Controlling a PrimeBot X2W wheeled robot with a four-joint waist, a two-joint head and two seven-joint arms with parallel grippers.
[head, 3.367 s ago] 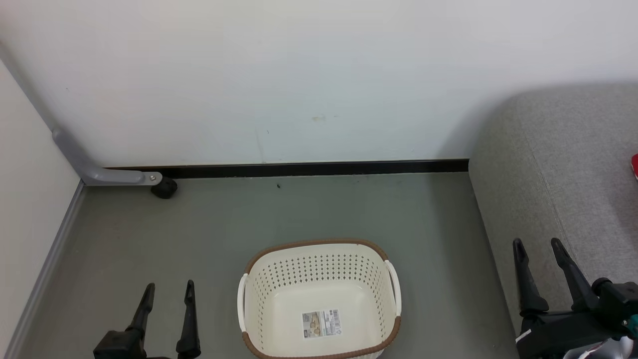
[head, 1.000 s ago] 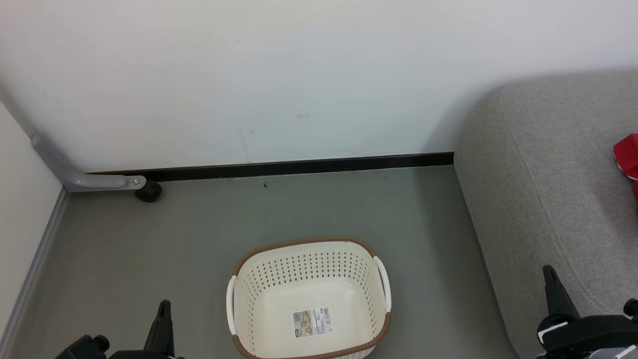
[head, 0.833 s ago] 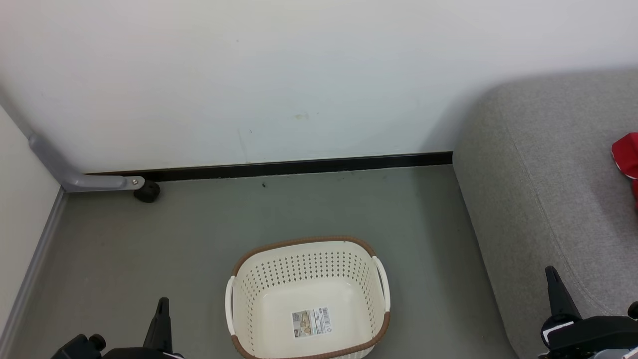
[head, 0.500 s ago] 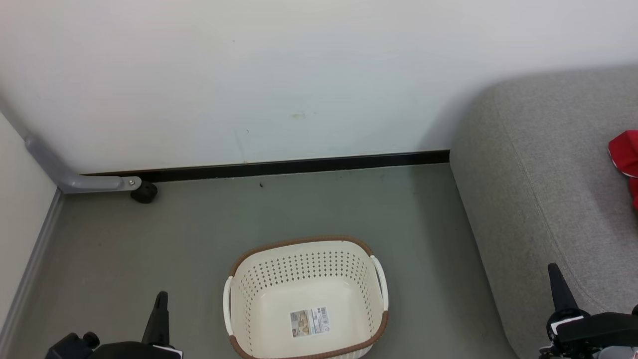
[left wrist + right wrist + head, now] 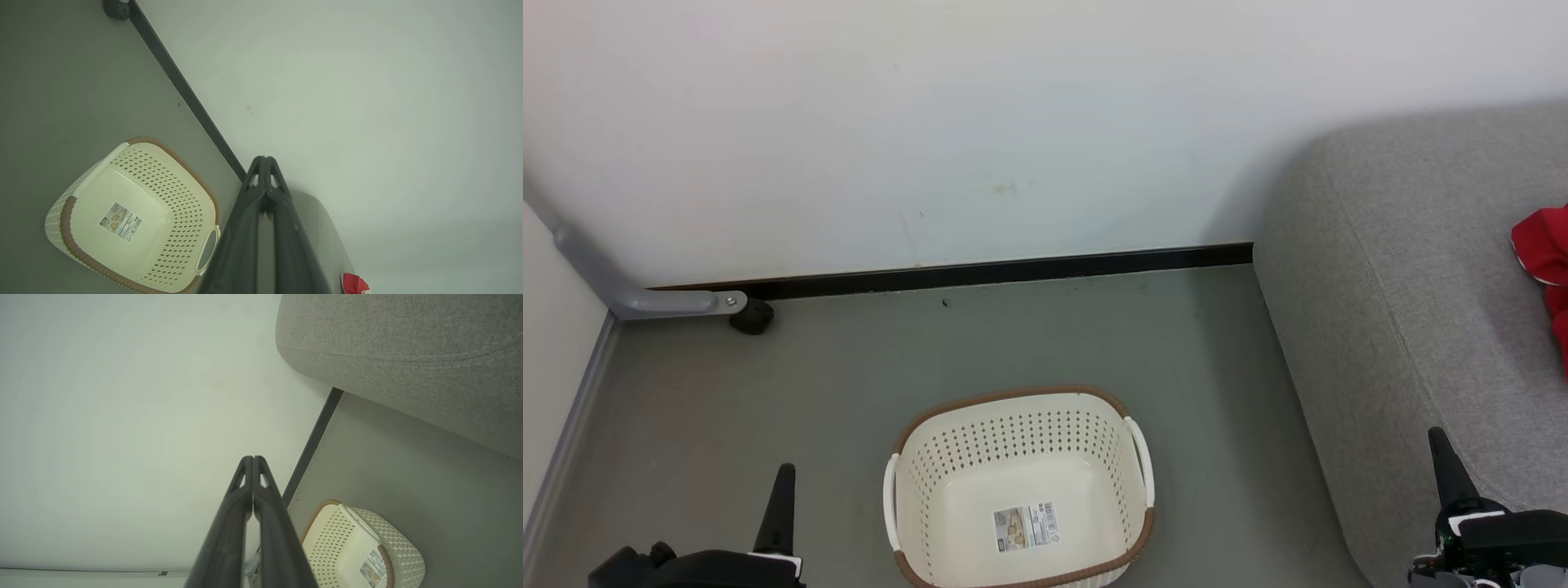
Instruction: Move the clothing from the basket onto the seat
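Head camera looks forward and down over basket (image 5: 1013, 437) on floor (image 5: 849, 367) toward wall (image 5: 931, 122). Wrist cameras flank basket, rolled sideways, facing same wall. All three views share basket, seat (image 5: 1380, 286) corner.

Room corner: off-white walls, grey-green floor, flat even light.
Plain far wall (image 5: 1013, 122) with a small yellowish smudge (image 5: 1003, 189); black baseboard (image 5: 1013, 272) along its foot. Matte floor (image 5: 849, 367), one dark speck (image 5: 944, 303) just beside the baseboard. Cream left wall (image 5: 547, 343) with a grey skirting strip (image 5: 572, 425). Far left: grey metal leg (image 5: 670, 302) angling down the corner, black caster (image 5: 750, 315) on the floor. Right: grey fabric seat (image 5: 1405, 269) against the far wall.
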